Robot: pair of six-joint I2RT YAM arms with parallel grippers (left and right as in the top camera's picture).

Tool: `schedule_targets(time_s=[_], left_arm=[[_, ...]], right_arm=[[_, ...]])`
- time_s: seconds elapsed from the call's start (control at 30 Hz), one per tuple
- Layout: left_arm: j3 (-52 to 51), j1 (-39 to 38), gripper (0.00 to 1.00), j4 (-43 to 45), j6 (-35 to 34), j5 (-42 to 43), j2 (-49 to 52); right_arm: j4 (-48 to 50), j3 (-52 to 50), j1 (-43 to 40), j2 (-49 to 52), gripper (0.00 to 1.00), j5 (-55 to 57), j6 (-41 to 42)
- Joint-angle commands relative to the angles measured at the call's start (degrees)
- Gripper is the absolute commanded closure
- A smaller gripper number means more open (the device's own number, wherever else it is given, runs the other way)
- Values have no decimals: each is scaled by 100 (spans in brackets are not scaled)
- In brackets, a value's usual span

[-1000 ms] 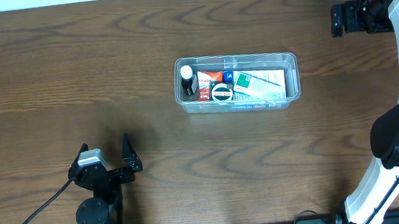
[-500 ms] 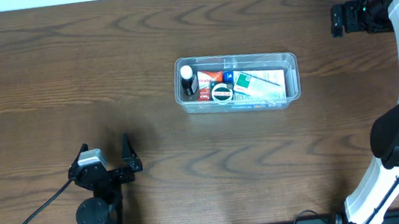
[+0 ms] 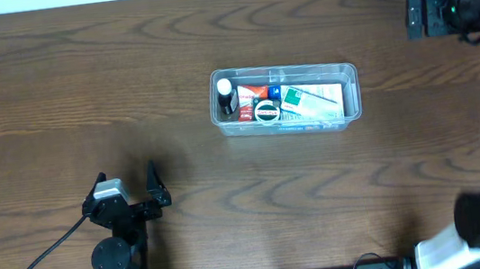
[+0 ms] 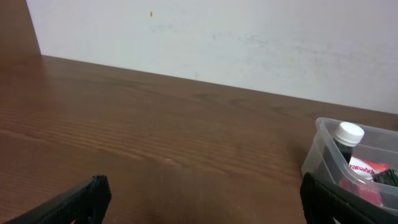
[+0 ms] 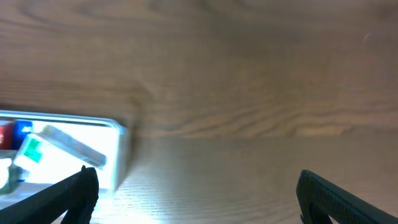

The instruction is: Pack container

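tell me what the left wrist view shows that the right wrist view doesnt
Only the left wrist view shows the white wall and the white-capped bottle standing at one end of the container. Only the right wrist view shows the container's opposite end, where a green-and-white packet lies. Both show the wooden table, part of the container, and an open, empty gripping part: the left end effector in one, the right end effector in the other.
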Motion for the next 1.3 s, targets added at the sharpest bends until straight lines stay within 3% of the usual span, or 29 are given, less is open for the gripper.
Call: schedule_targets(time_s=[0.0, 0.17, 0.4, 0.57, 0.83, 1.03, 1.27], left_arm=[[-114, 37, 2, -229, 98, -48, -28], [-114, 37, 2, -229, 98, -48, -28], [-114, 37, 2, -229, 98, -48, -28], [-114, 37, 2, -229, 98, -48, -31], [-114, 37, 2, -229, 101, -48, -28], [-114, 37, 2, -229, 98, -48, -31], [-114, 37, 2, -229, 98, -48, -28]], right_arm=[[162, -710, 282, -811, 1, 184, -107], [1705, -2339, 651, -2142, 1, 264, -72], [5508, -5582, 1073, -4483, 1, -350, -37], [7326, -7796, 1069, -6177, 1, -595, -37], [7766, -10107, 1071, -8273, 1, -608, 98], [7761, -10955, 1071, -8999, 1, -638, 376], [7541, -11259, 1069, -9285, 1, -586, 411]])
